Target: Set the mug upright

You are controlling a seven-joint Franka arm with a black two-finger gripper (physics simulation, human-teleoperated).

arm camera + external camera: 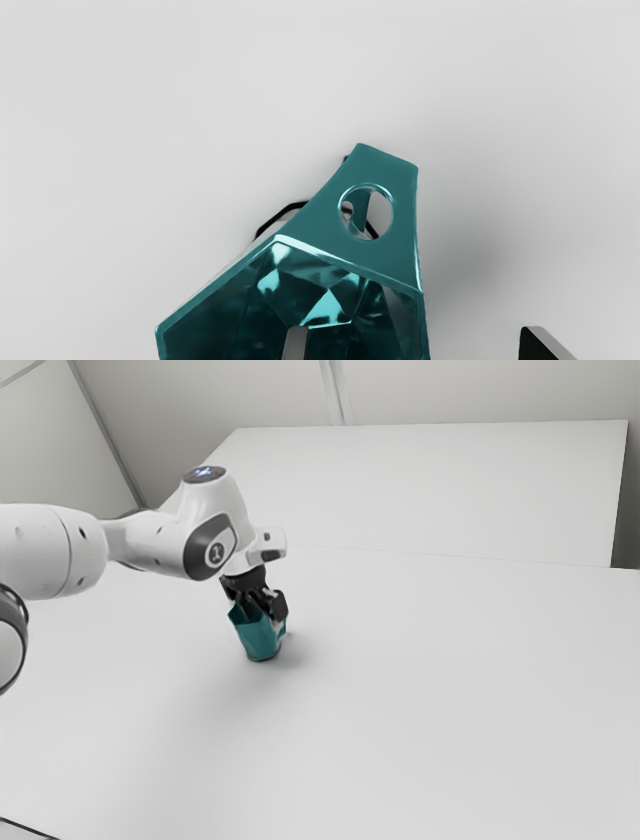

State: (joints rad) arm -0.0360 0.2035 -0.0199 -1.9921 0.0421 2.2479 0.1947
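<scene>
Exterior view w/ wrist detail: mug (259, 637) approx. upright on table (430, 700), gripper (265, 615) open at its rim.
L to R, ext. view: arm (145, 540) from left; mug left of ctr., mouth up; fingers apart, one (295, 345) inside, other outside, wall between; handle (382, 167) toward right. Poss. fault: inner finger snags wall during sideways shift or tilted lift, toppling mug.

Mug (258, 640): on the worktop (400, 710), left of centre in my exterior view
Handle (390, 250): on the mug's side, toward the exterior view's right
One finger (296, 344): in the mug's mouth
Other finger (542, 345): outside the mug, apart from its wall
Arm (150, 540): I have it reaching in from the exterior view's left
</scene>
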